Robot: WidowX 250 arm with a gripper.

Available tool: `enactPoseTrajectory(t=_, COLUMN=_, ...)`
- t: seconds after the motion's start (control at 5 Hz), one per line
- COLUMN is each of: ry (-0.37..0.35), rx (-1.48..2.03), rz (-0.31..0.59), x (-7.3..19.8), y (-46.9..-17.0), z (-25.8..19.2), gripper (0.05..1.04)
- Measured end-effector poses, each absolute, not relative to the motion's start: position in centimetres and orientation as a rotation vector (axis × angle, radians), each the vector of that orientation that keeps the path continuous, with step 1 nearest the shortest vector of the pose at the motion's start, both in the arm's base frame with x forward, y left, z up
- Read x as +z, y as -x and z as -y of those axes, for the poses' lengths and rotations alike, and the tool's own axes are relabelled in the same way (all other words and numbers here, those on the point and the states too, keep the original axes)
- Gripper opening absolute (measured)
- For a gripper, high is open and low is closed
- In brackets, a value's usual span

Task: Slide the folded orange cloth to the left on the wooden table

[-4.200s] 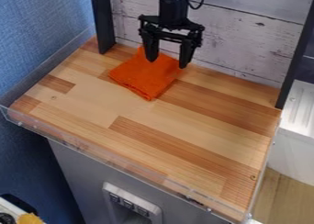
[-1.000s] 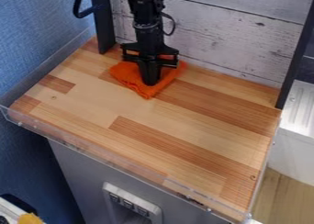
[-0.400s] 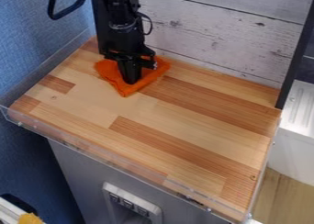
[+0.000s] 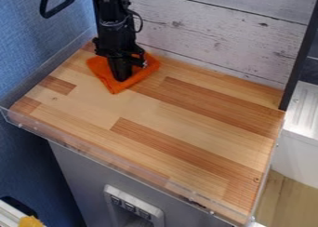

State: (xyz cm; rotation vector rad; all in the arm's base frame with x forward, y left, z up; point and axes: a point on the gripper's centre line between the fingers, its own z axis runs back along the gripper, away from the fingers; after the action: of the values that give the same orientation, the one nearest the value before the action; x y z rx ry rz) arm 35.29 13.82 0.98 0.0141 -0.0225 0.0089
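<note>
Pincer (image 4: pixel 120 78) touches orange cloth (image 4: pixel 138 76) (bare wood (image 4: pixel 186 112) spreads rightward).

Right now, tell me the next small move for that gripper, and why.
I'd probably ease the gripper up slightly: its fingers stand together, down on the orange cloth, whose near corner lies on the wooden counter. Any pinch is hidden, and a small lift should test it.

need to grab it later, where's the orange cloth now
In the camera view, the orange cloth lies at the wooden surface's upper left, under the end effector.
</note>
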Motion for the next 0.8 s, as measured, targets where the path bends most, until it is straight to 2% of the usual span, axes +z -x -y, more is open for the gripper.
enactPoseTrajectory(t=0.2, ry=-0.015, rx=-0.005, rz=-0.014, x=1.3, y=-34.9, z=-14.0, gripper=0.234)
enactPoseTrajectory(t=0.4, ry=0.0, rx=0.011, rz=-0.065, x=1.3, y=-34.3, z=-13.3, gripper=0.474)
enactPoseTrajectory(t=0.6, ry=0.003, rx=0.005, rz=-0.073, x=2.9, y=-34.4, z=-11.2, gripper=0.769)
enactPoseTrajectory(t=0.8, ry=-0.005, rx=-0.004, rz=-0.044, x=5.7, y=-34.7, z=-8.9, gripper=0.989)
